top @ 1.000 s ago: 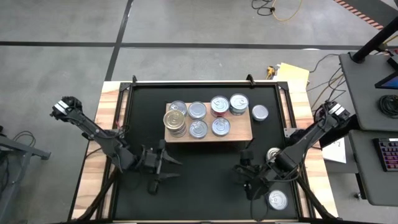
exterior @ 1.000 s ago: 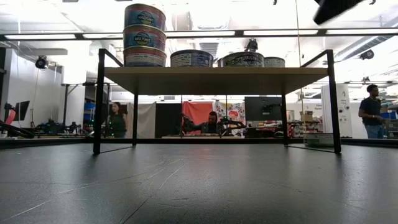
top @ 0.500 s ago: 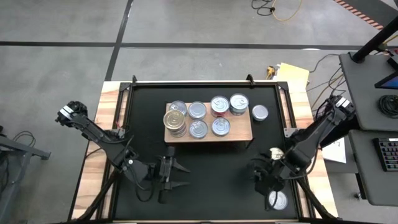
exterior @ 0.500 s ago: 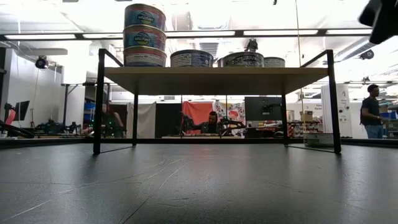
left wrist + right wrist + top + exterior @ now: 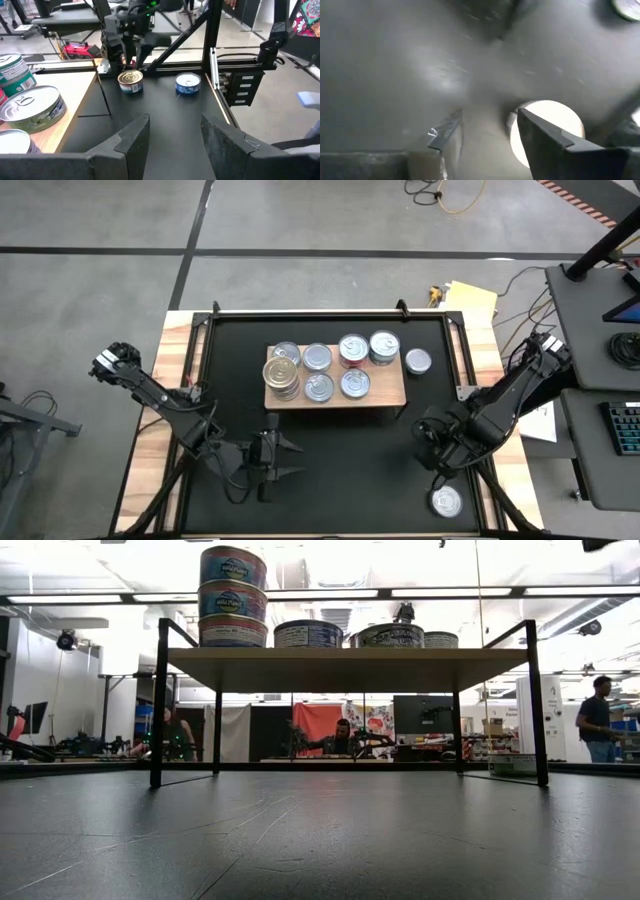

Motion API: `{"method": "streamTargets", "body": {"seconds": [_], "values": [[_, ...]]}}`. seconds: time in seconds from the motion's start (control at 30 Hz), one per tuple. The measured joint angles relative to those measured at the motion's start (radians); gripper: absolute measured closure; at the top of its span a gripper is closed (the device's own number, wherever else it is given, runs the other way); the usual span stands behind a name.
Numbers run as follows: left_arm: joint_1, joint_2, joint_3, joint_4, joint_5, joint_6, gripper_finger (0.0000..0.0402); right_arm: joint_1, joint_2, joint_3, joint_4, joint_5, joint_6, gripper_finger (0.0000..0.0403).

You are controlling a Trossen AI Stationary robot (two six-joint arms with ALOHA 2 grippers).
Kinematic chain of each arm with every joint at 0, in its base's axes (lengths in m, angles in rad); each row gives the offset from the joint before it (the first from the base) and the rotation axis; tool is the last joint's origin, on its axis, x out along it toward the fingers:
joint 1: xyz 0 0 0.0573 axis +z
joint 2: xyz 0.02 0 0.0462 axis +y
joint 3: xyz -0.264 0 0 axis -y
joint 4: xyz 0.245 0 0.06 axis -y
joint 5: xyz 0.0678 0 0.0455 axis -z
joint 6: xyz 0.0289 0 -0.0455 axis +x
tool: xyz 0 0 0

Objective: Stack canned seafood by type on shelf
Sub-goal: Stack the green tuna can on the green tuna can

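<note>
Black matting covered our table. At the left, our left gripper [image 5: 283, 457] hung empty, fingers spread. On the shelf [image 5: 390, 396] mid-table sat most of the canned seafood [image 5: 282, 373], partly stacked. At the right, our right gripper [image 5: 432, 442] hovered over one loose tin [image 5: 547, 127], fingers apart; two more tins [image 5: 446, 501] waited on the mat.

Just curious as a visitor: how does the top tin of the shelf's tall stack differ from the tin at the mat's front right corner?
The stack's top tin has a gold lid; the corner tin has a silver one. The top tin sits on two others on the shelf; the corner tin lies alone on the mat. Both are short round tins.
</note>
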Motion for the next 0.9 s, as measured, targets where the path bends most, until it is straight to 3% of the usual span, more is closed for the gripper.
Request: {"method": "streamTargets", "body": {"seconds": [0.13, 0.3, 0.53, 0.9], "values": [[0.0, 0.001, -0.002, -0.001, -0.01, 0.02, 0.024, 0.0, 0.0, -0.03, -0.011, -0.008, 0.051, 0.026], [0.0, -0.004, -0.002, 0.0, -0.164, -0.005, 0.024, 0.0, 0.006, -0.061, -0.011, 0.108, 0.101, 0.0309], [-0.001, 0.0, -0.002, -0.006, -0.172, 0.037, 0.024, -0.058, 0.007, -0.069, -0.081, 0.143, 0.118, 0.0385], [0.0, 0.002, 0.001, -0.004, -0.172, 0.061, 0.024, -0.267, -0.011, -0.071, -0.26, 0.242, 0.129, 0.039]]}}
